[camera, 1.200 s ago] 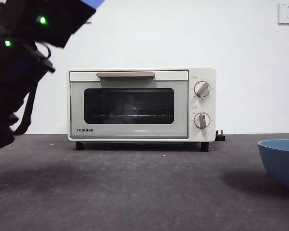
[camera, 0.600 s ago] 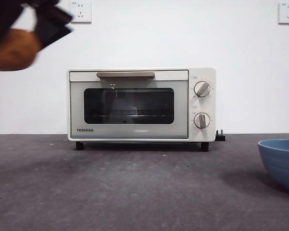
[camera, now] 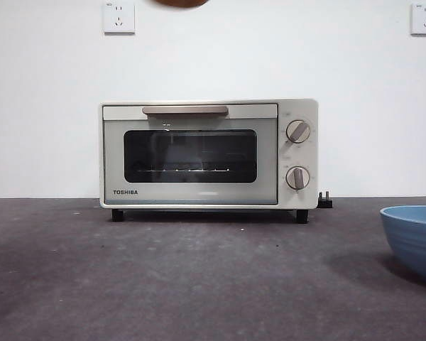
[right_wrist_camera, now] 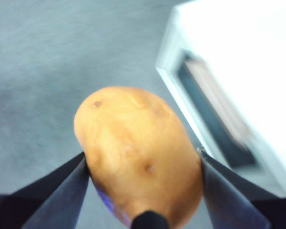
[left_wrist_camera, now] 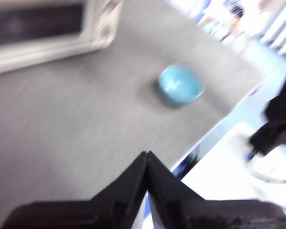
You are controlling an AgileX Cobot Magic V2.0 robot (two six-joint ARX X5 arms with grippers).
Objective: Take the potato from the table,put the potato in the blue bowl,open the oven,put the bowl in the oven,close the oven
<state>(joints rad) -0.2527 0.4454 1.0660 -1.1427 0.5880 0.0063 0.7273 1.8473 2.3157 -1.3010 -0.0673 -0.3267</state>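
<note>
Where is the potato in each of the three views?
Front view: only a brown sliver of the potato at the top edge, above the oven.
Left wrist view: not in it.
Right wrist view: the potato fills the centre, clamped in the right gripper.
Shared landmark: the oven, in all three views.

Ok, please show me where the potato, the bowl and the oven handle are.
potato (right_wrist_camera: 140, 152): right wrist view, middle of its skin, between the jaws.
bowl (camera: 415, 238): front view, outer wall.
oven handle (camera: 185, 110): front view, middle of the bar.
</note>
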